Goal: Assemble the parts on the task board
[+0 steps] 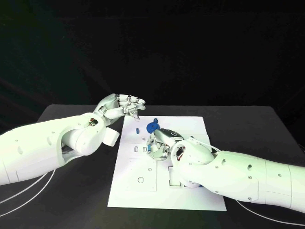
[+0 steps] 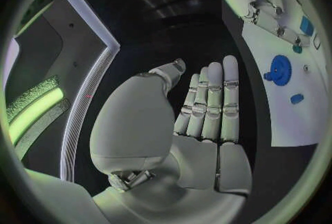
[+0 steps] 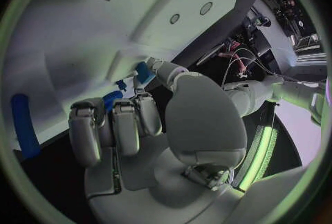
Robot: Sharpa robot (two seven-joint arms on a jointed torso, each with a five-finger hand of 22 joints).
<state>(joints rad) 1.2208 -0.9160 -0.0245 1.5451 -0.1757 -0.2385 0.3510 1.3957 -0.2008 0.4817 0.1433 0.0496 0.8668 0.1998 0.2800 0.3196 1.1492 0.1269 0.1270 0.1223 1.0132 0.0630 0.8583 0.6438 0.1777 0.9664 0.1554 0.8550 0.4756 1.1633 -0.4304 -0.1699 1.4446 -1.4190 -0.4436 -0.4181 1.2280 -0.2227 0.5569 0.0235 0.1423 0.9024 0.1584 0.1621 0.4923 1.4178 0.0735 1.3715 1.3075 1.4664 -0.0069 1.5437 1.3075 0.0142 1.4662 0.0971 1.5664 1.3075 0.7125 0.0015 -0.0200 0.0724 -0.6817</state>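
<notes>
The white task board [image 1: 135, 191] lies in the middle of the black table. A round blue gear [image 1: 152, 127] [image 2: 279, 69] stands near its far edge, with a small blue piece [image 1: 137, 130] [image 2: 297, 98] lying just to its left. My right hand [image 1: 163, 143] [image 3: 131, 124] is low over the board right in front of the gear, fingers curled, and pinches a small blue part [image 3: 144, 73] at the thumb tip. My left hand [image 1: 121, 107] [image 2: 207, 108] hovers over the board's far left corner, fingers straight and holding nothing.
The board's near half shows several cut-outs and holes [image 1: 141, 180]. A long blue bar [image 3: 24, 124] lies at the board's edge in the right wrist view. Black table [image 1: 70, 200] surrounds the board on both sides.
</notes>
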